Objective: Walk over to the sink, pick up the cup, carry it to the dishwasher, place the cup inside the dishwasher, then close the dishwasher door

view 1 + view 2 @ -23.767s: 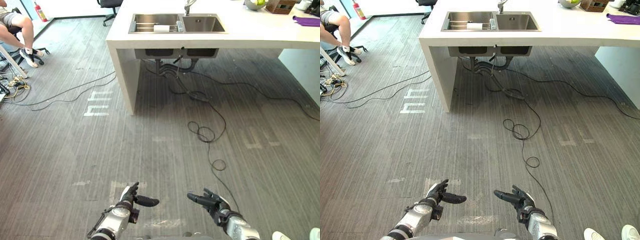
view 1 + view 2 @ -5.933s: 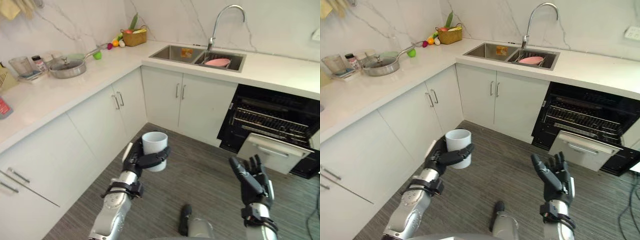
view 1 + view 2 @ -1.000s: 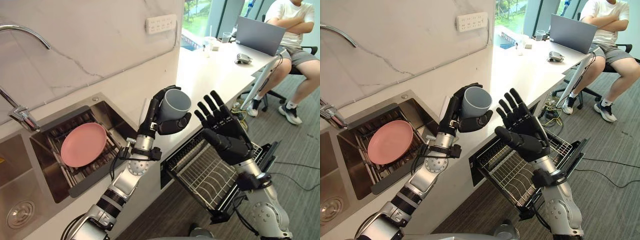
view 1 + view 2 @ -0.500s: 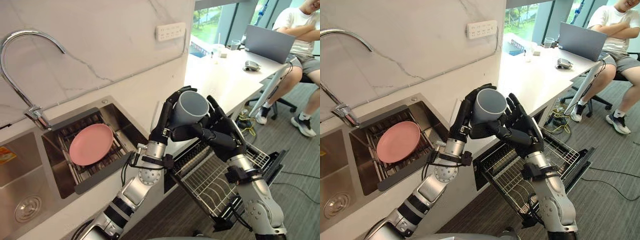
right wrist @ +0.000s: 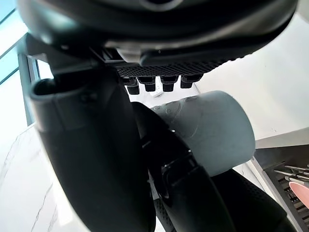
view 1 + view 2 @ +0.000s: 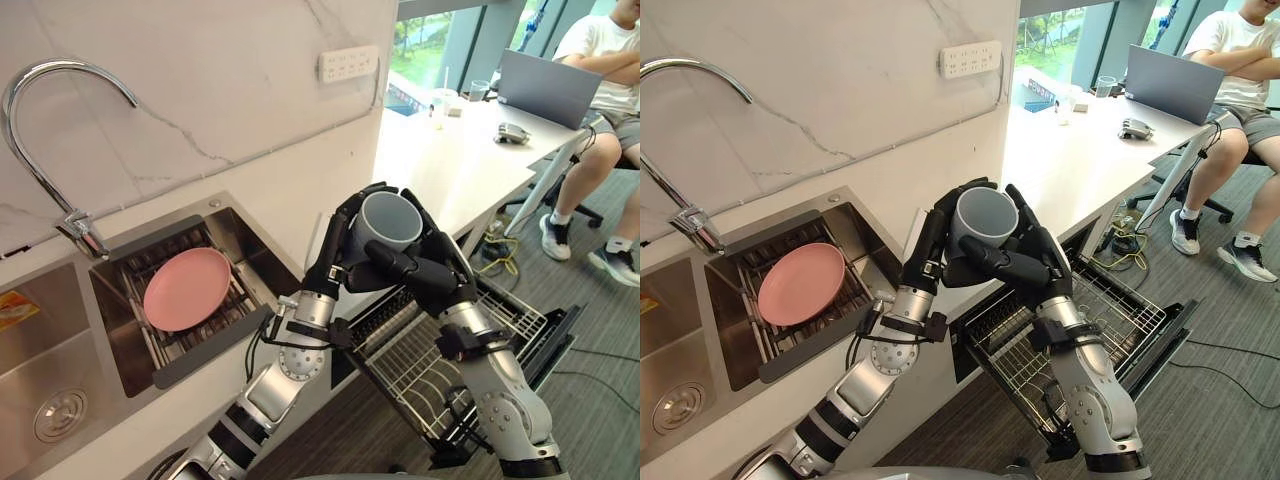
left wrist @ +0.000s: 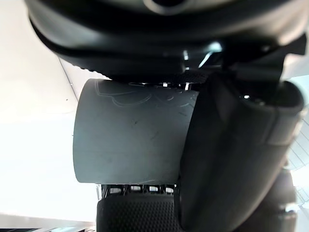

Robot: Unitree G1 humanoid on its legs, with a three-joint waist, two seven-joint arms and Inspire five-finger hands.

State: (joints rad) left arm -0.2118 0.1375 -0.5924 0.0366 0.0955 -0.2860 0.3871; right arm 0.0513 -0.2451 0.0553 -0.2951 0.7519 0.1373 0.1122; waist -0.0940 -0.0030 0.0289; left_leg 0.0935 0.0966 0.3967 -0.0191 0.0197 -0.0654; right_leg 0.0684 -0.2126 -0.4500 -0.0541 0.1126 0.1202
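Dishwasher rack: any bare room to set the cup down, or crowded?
Pulled-out wire dishwasher rack looks bare where visible; part is hidden. White countertop past the steel sink is bare up to the clutter by the grey laptop. Sink basin holds round pink plate; left hand and right hand wrap the grey cup.

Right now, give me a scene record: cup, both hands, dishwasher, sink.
cup: grey, held in the air, mouth toward the head camera
left hand: fingers curled round the cup
right hand: clasping the cup from the other side, thumb across its front
dishwasher rack: pulled out, below the hands
dishwasher door: open
sink: pink plate in it
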